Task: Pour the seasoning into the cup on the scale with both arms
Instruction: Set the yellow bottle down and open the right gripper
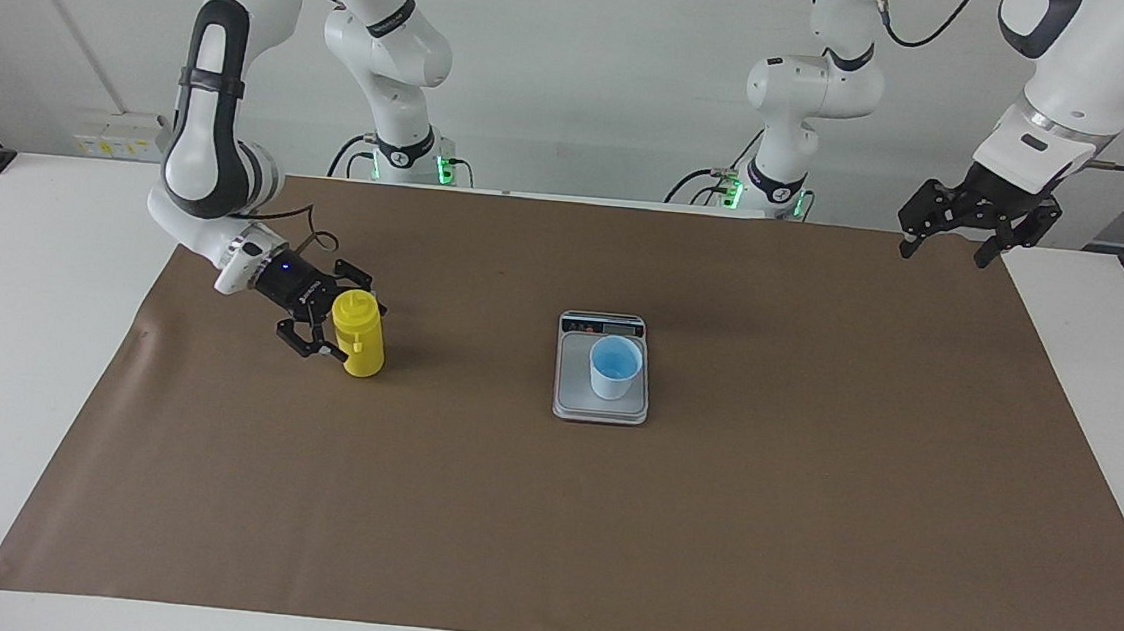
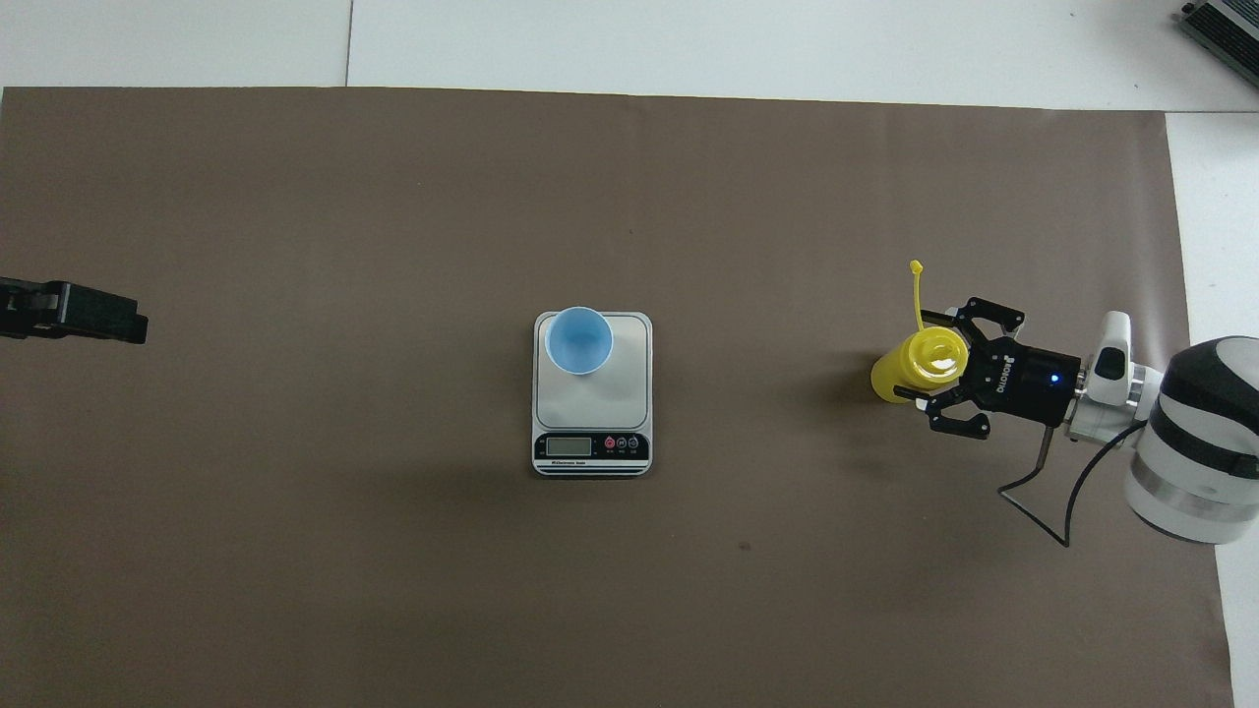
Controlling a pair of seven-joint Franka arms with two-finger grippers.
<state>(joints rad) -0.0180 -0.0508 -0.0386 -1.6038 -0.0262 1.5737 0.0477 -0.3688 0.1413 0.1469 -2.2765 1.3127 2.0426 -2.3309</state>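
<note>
Right gripper (image 1: 328, 330) is observed spread open around the upright seasoning bottle (image 1: 359, 335), at three o'clock from the cup (image 1: 615, 367) on the scale (image 1: 600, 406), where toppling is risked should a finger catch it during withdrawal; left gripper (image 1: 955, 231) waits open.

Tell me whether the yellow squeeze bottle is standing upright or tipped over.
Upright. The yellow squeeze bottle stands on its base on the brown mat, nozzle end up, between the opened fingers of the right gripper.

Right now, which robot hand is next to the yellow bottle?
The right gripper, low beside the yellow bottle, its fingers open around it. The left gripper waits up in the air over the table's other end, with nothing near it.
</note>
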